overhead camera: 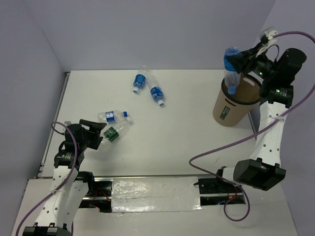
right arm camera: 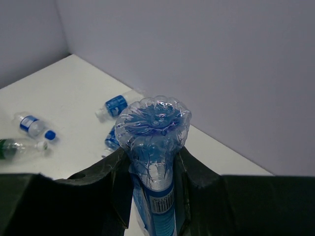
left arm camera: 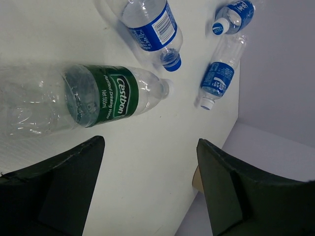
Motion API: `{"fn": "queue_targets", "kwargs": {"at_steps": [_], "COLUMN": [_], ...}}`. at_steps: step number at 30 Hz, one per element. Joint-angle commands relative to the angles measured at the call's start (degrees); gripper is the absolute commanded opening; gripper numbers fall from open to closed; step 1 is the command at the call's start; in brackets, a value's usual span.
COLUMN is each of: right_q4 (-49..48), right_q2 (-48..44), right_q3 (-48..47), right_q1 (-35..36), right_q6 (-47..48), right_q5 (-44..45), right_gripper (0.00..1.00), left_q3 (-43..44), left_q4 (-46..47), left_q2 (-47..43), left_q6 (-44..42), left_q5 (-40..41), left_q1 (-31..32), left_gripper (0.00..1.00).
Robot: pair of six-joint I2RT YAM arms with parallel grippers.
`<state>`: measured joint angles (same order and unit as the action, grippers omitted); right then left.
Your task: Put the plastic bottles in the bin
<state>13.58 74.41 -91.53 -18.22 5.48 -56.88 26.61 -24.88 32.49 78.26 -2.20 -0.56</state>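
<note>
The right gripper (overhead camera: 244,62) has its jaws closed on a blue-labelled bottle (overhead camera: 230,69), held cap down with its neck at the mouth of the bin (overhead camera: 241,110). The inverted, near-upright hold appears chosen so that the bottle drops straight in on release; it is not yet let go. The bin stands at the right rear of the worktop (overhead camera: 187,128), well apart from the other bottles. The left gripper (overhead camera: 98,133) hangs low with jaws open and empty, facing the green-labelled bottle (overhead camera: 112,132). That bottle lies on its side just ahead of the jaws, not between them, which reads as a line-up for the next pick. A second blue bottle (overhead camera: 114,116) lies just beside the green one. A third bottle (overhead camera: 140,81) and a fourth bottle (overhead camera: 156,93) lie further back, close together. The worktop is plain white and matt, and pale lilac walls enclose it at the rear and sides.
</note>
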Motion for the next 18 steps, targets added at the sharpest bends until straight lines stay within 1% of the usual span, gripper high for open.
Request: {"fn": "queue_targets", "kwargs": {"at_steps": [1, 5, 6, 9, 10, 12, 13, 14, 15, 16, 17, 18], "right_q4": [-7.51, -8.31, -8.4, -9.53, -10.15, -11.47, -12.17, -12.7, -12.88, -12.79, -12.53, -11.57], "right_q2": [-1.64, -3.92, -4.27, -5.77, -5.86, -6.03, -6.03, -6.12, -5.86, -5.77, -5.86, -6.12], "right_q3": [0.64, 5.12, 6.26, 11.44, 14.07, 16.19, 18.2, 19.1, 19.89, 19.89, 19.72, 19.46], "right_q1": [-6.36, -10.17, -10.52, -10.7, -10.7, -10.79, -10.87, -10.79, -10.87, -10.87, -10.87, -10.96], "right_q6": [-7.23, -6.0, -4.0, -1.0, -0.73, 0.58, 1.02, 1.81, 2.43, 2.96, 3.75, 3.67], "right_q5": [-1.56, 1.06, 1.68, 5.18, 5.99, 8.44, 9.32, 10.03, 10.73, 9.78, 9.77, 9.77], "right_gripper": [0.21, 0.22, 0.24, 0.33, 0.39, 0.45, 0.53, 0.58, 0.65, 0.67, 0.72, 0.79], "left_q3": [0.37, 0.11, -0.15, -0.68, -0.77, -0.6, -0.42, -0.25, 0.28, 0.72, 1.59, 2.21], "left_q4": [2.12, 2.73, 3.0, 3.7, 3.88, 4.05, 3.97, 4.14, 4.23, 4.23, 4.23, 4.06], "left_q2": [-0.32, 0.2, 0.29, 0.91, 1.26, 1.7, 2.31, 2.58, 3.36, 3.72, 4.07, 4.42], "left_q6": [-0.03, -0.04, -0.04, -0.04, -0.3, -1.61, -2.4, -3.54, -6.51, -8.19, -9.95, -13.88], "left_q5": [-0.35, -0.79, -0.97, -1.4, -1.58, -1.93, -2.28, -2.72, -3.68, -4.21, -4.83, -5.44], "left_q1": [-0.06, -0.15, -0.06, -0.15, -0.15, -0.15, -0.06, -0.14, -0.15, -0.06, -0.06, -0.06], "left_gripper": [0.89, 0.89, 0.89, 0.88, 0.88, 0.88, 0.88, 0.87, 0.87, 0.87, 0.86, 0.86]}}
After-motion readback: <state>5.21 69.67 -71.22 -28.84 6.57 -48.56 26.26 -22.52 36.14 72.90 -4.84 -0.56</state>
